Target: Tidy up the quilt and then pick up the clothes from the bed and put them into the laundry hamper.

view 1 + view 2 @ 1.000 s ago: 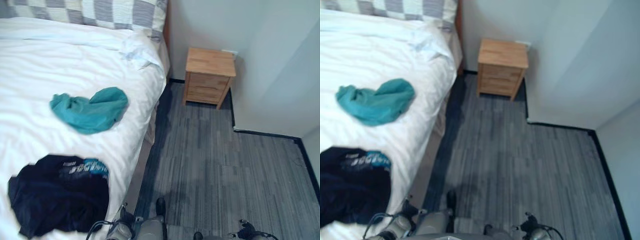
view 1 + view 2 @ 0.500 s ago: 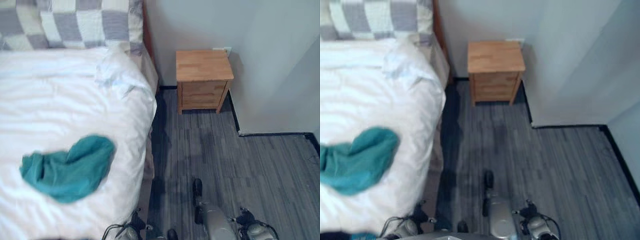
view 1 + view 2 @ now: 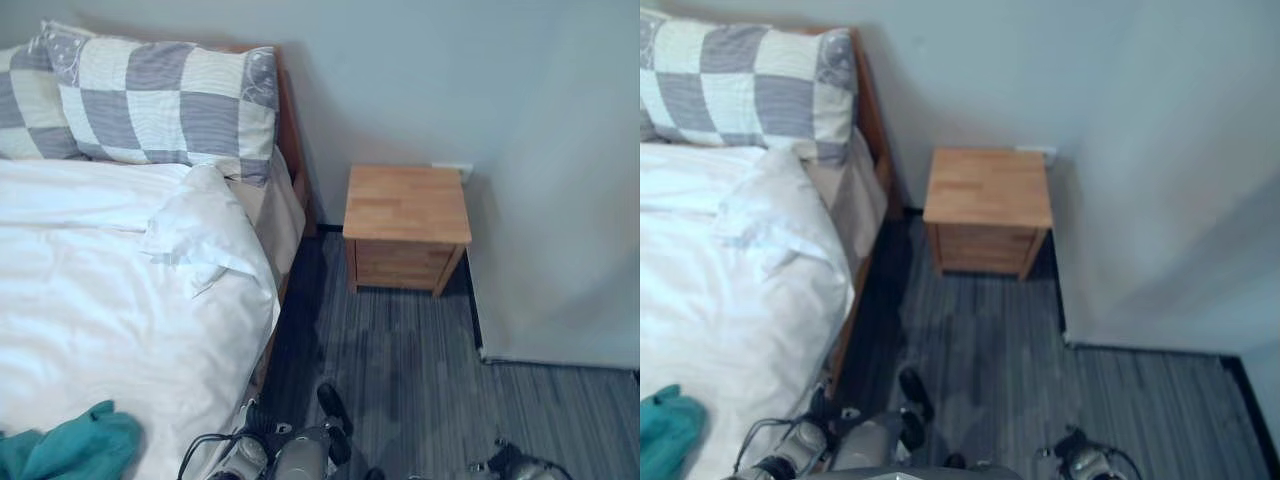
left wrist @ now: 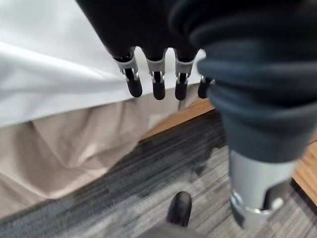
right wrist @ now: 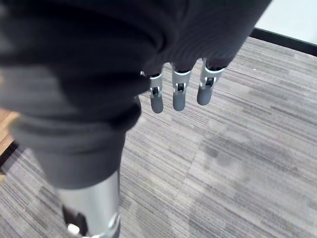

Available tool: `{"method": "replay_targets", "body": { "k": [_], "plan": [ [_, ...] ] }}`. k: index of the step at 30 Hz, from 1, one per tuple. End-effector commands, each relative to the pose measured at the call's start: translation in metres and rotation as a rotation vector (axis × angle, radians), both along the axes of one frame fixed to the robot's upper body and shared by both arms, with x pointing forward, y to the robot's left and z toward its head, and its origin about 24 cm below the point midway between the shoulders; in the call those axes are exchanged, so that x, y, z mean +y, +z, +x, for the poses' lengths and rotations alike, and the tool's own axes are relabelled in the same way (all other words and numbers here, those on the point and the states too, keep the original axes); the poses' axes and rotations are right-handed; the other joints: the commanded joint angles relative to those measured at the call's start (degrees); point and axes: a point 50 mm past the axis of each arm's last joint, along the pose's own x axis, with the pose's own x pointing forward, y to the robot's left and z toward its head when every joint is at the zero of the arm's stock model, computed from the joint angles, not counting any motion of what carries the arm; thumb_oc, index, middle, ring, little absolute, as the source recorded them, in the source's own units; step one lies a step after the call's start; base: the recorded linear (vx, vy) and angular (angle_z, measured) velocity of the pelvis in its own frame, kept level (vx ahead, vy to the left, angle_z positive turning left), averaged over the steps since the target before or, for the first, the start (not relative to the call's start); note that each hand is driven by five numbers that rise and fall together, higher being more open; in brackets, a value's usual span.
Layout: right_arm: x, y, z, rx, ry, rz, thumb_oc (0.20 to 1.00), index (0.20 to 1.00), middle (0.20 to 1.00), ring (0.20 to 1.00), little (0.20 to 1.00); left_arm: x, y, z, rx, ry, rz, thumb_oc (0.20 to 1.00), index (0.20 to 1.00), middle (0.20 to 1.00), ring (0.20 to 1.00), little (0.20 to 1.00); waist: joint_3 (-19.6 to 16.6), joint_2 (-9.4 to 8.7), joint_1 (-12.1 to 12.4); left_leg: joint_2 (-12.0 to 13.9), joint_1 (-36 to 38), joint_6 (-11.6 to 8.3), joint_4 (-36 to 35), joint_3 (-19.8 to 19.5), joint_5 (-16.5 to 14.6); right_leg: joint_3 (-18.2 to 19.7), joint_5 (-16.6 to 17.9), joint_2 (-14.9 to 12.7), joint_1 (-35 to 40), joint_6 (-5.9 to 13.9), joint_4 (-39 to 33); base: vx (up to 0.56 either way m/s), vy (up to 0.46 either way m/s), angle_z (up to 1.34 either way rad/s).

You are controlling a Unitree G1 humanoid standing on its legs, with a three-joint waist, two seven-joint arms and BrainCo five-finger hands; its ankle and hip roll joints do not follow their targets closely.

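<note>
**Two idle hands beside a bed with a rumpled quilt**

Two robot hands hang empty at the bedside. The left hand (image 4: 158, 74), seen in its own wrist view, has its dark-tipped silver fingers (image 4: 132, 85) relaxed and hanging in a row, grasping nothing; past them lie the white quilt's edge, a beige bed skirt (image 4: 74, 144) and the grey striped carpet floor (image 3: 420, 370). The right hand (image 5: 178, 74) likewise has its fingers (image 5: 156, 101) loose and apart from any object, above bare carpet.

In the head views, the white quilt (image 3: 110, 310) covers the bed, with one corner (image 3: 200, 235) folded back and bunched near the bed's right edge, just below the pillows. A grey-and-cream checked pillow (image 3: 165, 105) leans at the head of the bed against the brown wooden headboard (image 3: 290, 120), and a second checked pillow (image 3: 25, 115) lies to its left. A teal crumpled garment (image 3: 70, 450) rests on the quilt at the lower left, near the robot's side of the bed and partly cut off by the view's edge. A light wooden bedside cabinet (image 3: 405, 225) stands on the carpet to the right of the bed, against the pale wall (image 3: 450, 80), apart from the bed frame.
</note>
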Motion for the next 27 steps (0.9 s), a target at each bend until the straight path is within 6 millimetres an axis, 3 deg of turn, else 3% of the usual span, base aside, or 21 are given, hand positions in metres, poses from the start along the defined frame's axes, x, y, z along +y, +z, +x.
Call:
{"method": "replay_targets", "body": {
  "k": [1,3,5,6,7,8,9,10,12,13,14,16,18,19,20,21,22,23,24,26,27],
  "plan": [
    [-0.007,0.007,0.018,-0.063,-0.033,-0.015,1.000,1.000,1.000,1.000,1.000,0.010,-0.004,-0.015,0.076,0.000,0.034,1.000,1.000,1.000,1.000,1.000,1.85,0.45,2.45,0.66,7.90,-8.35,-6.25,-11.80,-2.28,5.01,3.62,-14.65,-5.76,10.54,17.03,0.35,0.131,1.27],
    [0.001,0.010,0.031,-0.131,-0.039,0.017,1.000,1.000,1.000,1.000,1.000,0.024,-0.003,-0.018,0.077,0.078,0.058,1.000,1.000,1.000,1.000,1.000,3.32,0.22,1.35,0.26,12.21,-7.39,-8.37,-16.57,-3.41,8.33,9.18,-18.28,-12.95,11.63,30.44,0.36,0.049,1.49],
    [0.002,0.011,0.035,-0.149,-0.031,0.019,1.000,1.000,1.000,1.000,1.000,0.027,-0.001,-0.017,0.069,0.094,0.063,1.000,1.000,1.000,1.000,1.000,3.61,0.13,0.96,0.27,13.15,-7.44,-9.00,-18.62,-3.55,9.20,8.51,-19.04,-13.98,11.13,30.31,0.19,-0.064,1.86],
    [0.002,0.016,0.043,-0.190,-0.020,0.016,1.000,1.000,1.000,1.000,1.000,0.033,0.001,-0.015,0.056,0.111,0.074,1.000,1.000,1.000,1.000,1.000,3.85,0.55,0.74,1.35,13.37,-7.61,-9.33,-19.98,-2.72,10.01,8.30,-18.50,-15.61,9.36,28.55,0.25,-0.227,2.86],
    [0.003,0.028,0.061,-0.297,0.017,0.018,1.000,1.000,1.000,1.000,1.000,0.038,0.003,-0.014,0.035,0.125,0.091,1.000,1.000,1.000,1.000,1.000,4.34,0.17,-0.01,1.47,14.29,-8.71,-9.93,-24.25,-2.71,14.64,5.87,-17.04,-17.38,8.00,21.96,0.17,-0.196,2.53],
    [0.003,0.028,0.061,-0.296,0.017,0.018,1.000,1.000,1.000,1.000,1.000,0.038,0.003,-0.014,0.036,0.125,0.091,1.000,1.000,1.000,1.000,1.000,4.39,0.18,-0.11,1.47,14.36,-8.72,-9.93,-24.36,-2.71,14.52,5.85,-17.05,-17.24,8.00,21.91,0.33,-0.314,2.35],
    [-0.001,0.043,0.076,-0.403,0.060,0.001,1.000,1.000,1.000,1.000,1.000,0.043,0.003,-0.017,0.038,0.125,0.106,1.000,1.000,1.000,1.000,1.000,4.32,-0.44,-1.06,0.92,14.74,-9.77,-10.39,-29.65,-3.35,22.32,4.47,-14.73,-17.25,7.67,10.07,0.30,-0.238,2.21],
    [-0.006,0.057,0.085,-0.474,0.095,-0.020,1.000,1.000,1.000,1.000,1.000,0.044,0.004,-0.018,0.035,0.123,0.116,1.000,1.000,1.000,1.000,1.000,4.18,-0.63,-1.94,0.35,14.93,-10.10,-10.49,-32.66,-3.69,27.31,5.31,-13.62,-17.57,7.89,5.21,0.38,-0.282,2.41],
    [-0.010,0.071,0.095,-0.538,0.134,-0.042,1.000,1.000,1.000,1.000,1.000,0.045,0.004,-0.017,0.031,0.124,0.120,1.000,1.000,1.000,1.000,1.000,4.26,-0.87,-2.36,-0.10,15.14,-10.25,-10.64,-34.43,-3.93,30.61,6.06,-13.17,-17.83,8.21,2.47,0.23,-0.155,1.94],
    [-0.022,0.111,0.113,-0.715,0.214,-0.095,1.000,1.000,1.000,1.000,1.000,0.048,0.004,-0.023,0.050,0.126,0.135,1.000,1.000,1.000,1.000,1.000,4.47,-1.11,-3.92,-0.91,15.80,-10.54,-10.85,-40.27,-4.73,38.10,8.31,-11.63,-20.27,9.09,-1.97,0.31,-0.254,1.63],
    [-0.029,0.126,0.117,-0.778,0.221,-0.125,1.000,1.000,1.000,1.000,1.000,0.050,0.003,-0.025,0.058,0.134,0.138,1.000,1.000,1.000,1.000,1.000,4.47,-1.04,-4.35,-1.01,16.20,-10.80,-10.97,-43.03,-5.04,39.77,9.45,-11.31,-21.14,9.37,-3.59,0.40,-0.346,2.00],
    [-0.031,0.165,0.137,-0.924,0.312,-0.197,1.000,1.000,1.000,1.000,1.000,0.058,0.002,-0.038,0.102,0.155,0.155,1.000,1.000,1.000,1.000,1.000,4.59,-0.77,-4.59,-0.56,17.76,-11.45,-11.58,-47.62,-5.74,39.51,11.66,-11.30,-23.40,9.79,-5.93,0.24,-0.253,1.99],
    [-0.031,0.165,0.138,-0.924,0.312,-0.197,1.000,1.000,1.000,1.000,1.000,0.058,0.002,-0.038,0.101,0.156,0.155,1.000,1.000,1.000,1.000,1.000,4.50,-0.84,-4.84,-0.65,17.56,-11.48,-11.64,-47.85,-5.51,39.32,11.81,-11.46,-23.50,9.80,-6.03,0.17,-0.208,1.73],
    [-0.022,0.225,0.171,-1.125,0.486,-0.320,1.000,1.000,1.000,1.000,1.000,0.067,0.001,-0.054,0.143,0.162,0.175,1.000,1.000,1.000,1.000,1.000,4.39,-1.20,-3.58,-0.74,18.93,-12.40,-9.92,-50.48,-7.23,35.55,13.03,-13.06,-21.47,9.69,-6.92,0.24,-0.302,0.81],
    [-0.022,0.225,0.171,-1.125,0.486,-0.320,1.000,1.000,1.000,1.000,1.000,0.067,0.002,-0.054,0.142,0.163,0.175,1.000,1.000,1.000,1.000,1.000,4.34,-1.37,-3.79,-0.94,18.70,-12.40,-9.93,-50.64,-6.97,35.46,13.23,-13.30,-21.59,9.73,-7.03,0.42,-0.495,0.71],
    [-0.011,0.261,0.189,-1.236,0.595,-0.384,1.000,1.000,1.000,1.000,1.000,0.068,0.000,-0.065,0.162,0.168,0.182,1.000,1.000,1.000,1.000,1.000,3.19,-1.08,-2.76,-0.32,18.75,-13.15,-9.30,-51.08,-7.29,34.92,13.99,-13.07,-20.55,9.51,-7.65,0.17,-0.195,0.73],
    [-0.011,0.261,0.189,-1.236,0.598,-0.384,1.000,1.000,1.000,1.000,1.000,0.068,0.000,-0.065,0.162,0.170,0.181,1.000,1.000,1.000,1.000,1.000,3.19,-0.95,-3.00,-0.21,18.75,-13.19,-9.28,-51.19,-7.36,34.77,13.98,-12.99,-20.46,9.46,-7.71,0.31,-0.377,0.79],
    [0.000,0.288,0.206,-1.313,0.653,-0.412,1.000,1.000,1.000,1.000,1.000,0.065,-0.001,-0.070,0.166,0.176,0.172,1.000,1.000,1.000,1.000,1.000,2.56,-0.18,-1.67,1.15,18.37,-14.41,-8.81,-51.14,-7.26,32.59,13.62,-12.94,-19.07,8.85,-8.09,0.14,-0.186,0.62],
    [0.000,0.288,0.207,-1.314,0.655,-0.412,1.000,1.000,1.000,1.000,1.000,0.065,-0.001,-0.070,0.166,0.178,0.170,1.000,1.000,1.000,1.000,1.000,2.63,-0.06,-1.95,1.23,18.34,-14.45,-8.74,-51.31,-7.34,32.38,13.56,-12.89,-18.98,8.81,-8.08,0.17,-0.332,0.30],
    [0.005,0.328,0.230,-1.377,0.692,-0.520,1.000,1.000,1.000,1.000,1.000,0.052,-0.002,-0.048,0.144,0.038,0.162,1.000,1.000,1.000,1.000,1.000,4.19,1.40,-1.62,3.86,14.04,-16.38,-5.50,-45.44,-6.29,27.32,11.10,-14.24,-16.50,7.51,-8.25,0.00,-0.178,0.54],
    [0.006,0.328,0.231,-1.379,0.693,-0.521,1.000,1.000,1.000,1.000,1.000,0.051,-0.002,-0.048,0.143,0.040,0.161,1.000,1.000,1.000,1.000,1.000,4.18,1.33,-1.79,3.71,13.76,-16.37,-5.44,-45.55,-6.09,27.26,11.28,-14.39,-16.67,7.52,-8.31,-0.10,-0.060,1.23]
  ]
}}
